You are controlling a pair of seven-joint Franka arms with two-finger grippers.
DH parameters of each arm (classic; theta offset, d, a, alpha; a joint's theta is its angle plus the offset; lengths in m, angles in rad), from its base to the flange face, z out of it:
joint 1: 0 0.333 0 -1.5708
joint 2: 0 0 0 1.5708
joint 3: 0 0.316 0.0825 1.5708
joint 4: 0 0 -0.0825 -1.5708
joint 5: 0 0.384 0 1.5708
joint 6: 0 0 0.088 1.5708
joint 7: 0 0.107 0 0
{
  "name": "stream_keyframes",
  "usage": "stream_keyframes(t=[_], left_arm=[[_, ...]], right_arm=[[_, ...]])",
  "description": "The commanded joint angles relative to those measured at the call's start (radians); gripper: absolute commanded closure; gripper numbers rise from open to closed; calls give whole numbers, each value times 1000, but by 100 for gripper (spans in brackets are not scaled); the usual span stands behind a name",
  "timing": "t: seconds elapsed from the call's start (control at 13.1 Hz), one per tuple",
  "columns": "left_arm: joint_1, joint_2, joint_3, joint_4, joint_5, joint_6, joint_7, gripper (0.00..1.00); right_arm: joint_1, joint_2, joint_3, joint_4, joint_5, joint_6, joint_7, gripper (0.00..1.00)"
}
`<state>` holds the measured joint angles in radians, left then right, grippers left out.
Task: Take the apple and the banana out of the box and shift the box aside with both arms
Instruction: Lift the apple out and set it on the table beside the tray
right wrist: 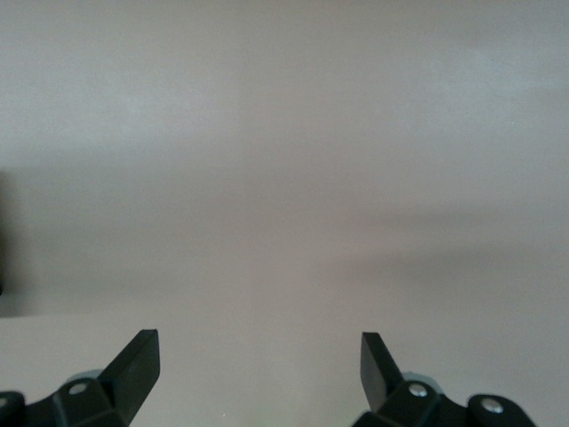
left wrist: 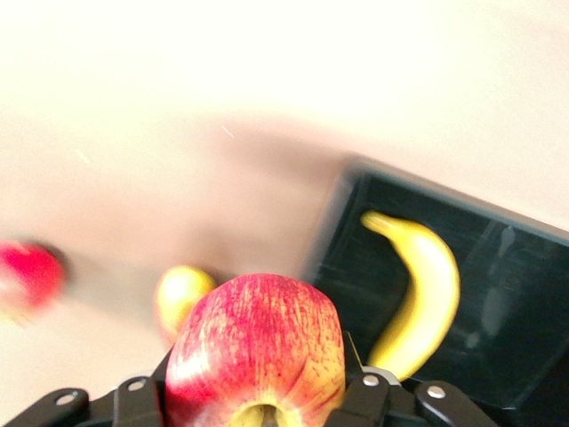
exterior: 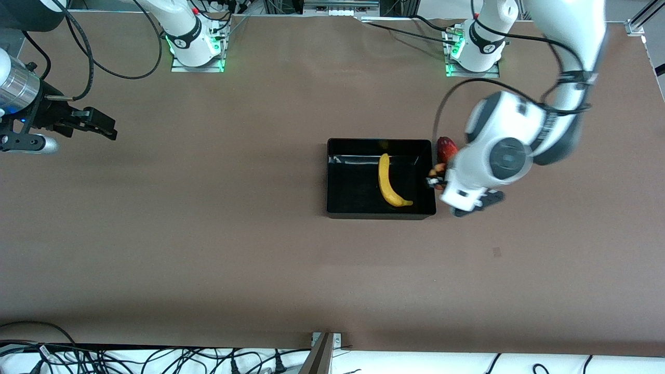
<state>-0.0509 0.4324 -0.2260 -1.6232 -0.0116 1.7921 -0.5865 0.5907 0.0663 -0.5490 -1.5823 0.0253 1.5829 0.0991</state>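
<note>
The black box (exterior: pixel 353 195) sits mid-table with the yellow banana (exterior: pixel 388 182) lying in it. My left gripper (exterior: pixel 435 179) hangs over the box's wall at the left arm's end. In the left wrist view the left gripper (left wrist: pixel 258 378) is shut on the red-and-yellow speckled apple (left wrist: pixel 258 342), with the box (left wrist: pixel 511 267) and the banana (left wrist: pixel 422 298) beside it. In the front view the apple is mostly hidden under the left wrist. My right gripper (exterior: pixel 104 127) waits open and empty over bare table at the right arm's end, and shows open in its wrist view (right wrist: pixel 258 356).
A dark red fruit (exterior: pixel 446 148) lies on the table against the box's corner at the left arm's end. The left wrist view shows a yellowish fruit (left wrist: pixel 182 298) and a red fruit (left wrist: pixel 27 276) on the table. Cables lie along the table's edge nearest the front camera.
</note>
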Motion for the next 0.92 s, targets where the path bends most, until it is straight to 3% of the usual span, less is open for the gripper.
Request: stream_keyframes(t=[0.0,0.23,0.61,0.69,0.76,0.84], left_arm=[[104,54,26,10,57,36,251,100],[158,129,45,2,100,154,388,100],[190,278,59,-32,169,452,401,100],[190,285,63,-37,171,476,401,96],[189,293,63,-37,173,486,401,79],[189,293,63,-37,173,486,401,48]], right_arm=[[0,-8,-2,5,-4,-1,4,0],[0,-10,0,5,-2,0,4,0],[0,-10,-2,4,-2,0,4,0],[0,-10,-2,4,-2,0,4,0],[0,-8,-2,4,-2,0,4,0],[0,-8,-2,4,-2,0,4,0]])
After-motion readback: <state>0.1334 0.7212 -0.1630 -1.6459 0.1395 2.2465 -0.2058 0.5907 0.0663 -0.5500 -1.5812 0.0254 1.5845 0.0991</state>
